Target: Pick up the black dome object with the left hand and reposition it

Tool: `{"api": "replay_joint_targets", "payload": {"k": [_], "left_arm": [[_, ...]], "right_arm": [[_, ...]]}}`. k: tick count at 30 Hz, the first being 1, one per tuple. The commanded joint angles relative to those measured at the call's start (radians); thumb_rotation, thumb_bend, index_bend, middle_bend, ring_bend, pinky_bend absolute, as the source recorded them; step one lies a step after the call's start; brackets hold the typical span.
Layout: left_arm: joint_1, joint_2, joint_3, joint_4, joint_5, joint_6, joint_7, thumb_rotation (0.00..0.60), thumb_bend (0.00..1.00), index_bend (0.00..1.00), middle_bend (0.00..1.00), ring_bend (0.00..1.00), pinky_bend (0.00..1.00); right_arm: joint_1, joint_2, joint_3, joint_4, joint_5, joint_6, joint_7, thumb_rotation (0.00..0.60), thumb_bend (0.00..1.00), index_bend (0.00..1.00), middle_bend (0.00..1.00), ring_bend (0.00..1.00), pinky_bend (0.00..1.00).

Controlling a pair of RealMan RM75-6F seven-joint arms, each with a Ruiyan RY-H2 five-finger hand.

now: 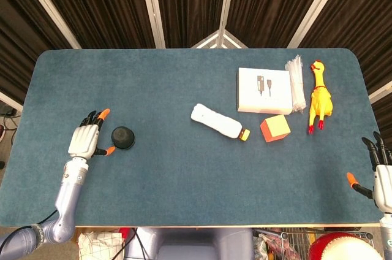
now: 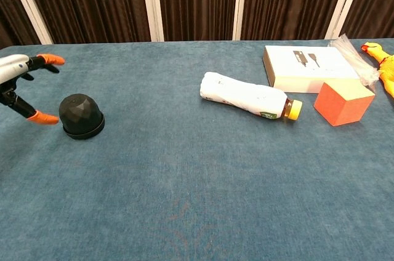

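Note:
The black dome object (image 1: pixel 123 137) (image 2: pixel 81 116) sits flat on the blue table at the left, free of any grip. My left hand (image 1: pixel 86 139) (image 2: pixel 21 88) hovers just to its left with orange-tipped fingers spread apart, holding nothing and not touching the dome. My right hand (image 1: pixel 375 171) shows at the head view's right edge, off the table corner, fingers apart and empty; the chest view does not show it.
A white bottle with an orange cap (image 1: pixel 218 122) (image 2: pixel 246 96) lies mid-table. An orange cube (image 1: pixel 275 128) (image 2: pixel 343 101), a white box (image 1: pixel 264 90) (image 2: pixel 309 68), a clear plastic bag (image 1: pixel 296 82) and a yellow rubber chicken (image 1: pixel 319 97) lie at the back right.

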Motion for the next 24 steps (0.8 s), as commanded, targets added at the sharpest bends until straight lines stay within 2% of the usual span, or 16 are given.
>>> {"api": "replay_joint_targets", "payload": {"k": [1, 6, 14, 24], "left_arm": [[-0.031, 0.026, -0.002, -0.056, -0.095, -0.021, 0.101, 0.6, 0.24, 0.1, 0.11, 0.0, 0.13], [-0.048, 0.007, 0.001, -0.057, -0.113, -0.018, 0.115, 0.6, 0.22, 0.09, 0.13, 0.0, 0.13], [-0.07, -0.047, -0.003, -0.018, -0.114, 0.009, 0.116, 0.6, 0.21, 0.1, 0.26, 0.03, 0.13], [-0.103, -0.105, -0.01, 0.035, -0.144, 0.03, 0.154, 0.6, 0.21, 0.1, 0.24, 0.03, 0.13]], "right_arm": [[0.0, 0.0, 0.0, 0.0, 0.0, 0.0, 0.0, 0.6, 0.26, 0.15, 0.01, 0.18, 0.19], [0.0, 0.0, 0.0, 0.0, 0.0, 0.0, 0.0, 0.6, 0.26, 0.15, 0.01, 0.18, 0.19], [0.0, 0.0, 0.0, 0.0, 0.0, 0.0, 0.0, 0.6, 0.26, 0.15, 0.01, 0.18, 0.19], [0.0, 0.0, 0.0, 0.0, 0.0, 0.0, 0.0, 0.6, 0.26, 0.15, 0.01, 0.18, 0.19]]}}
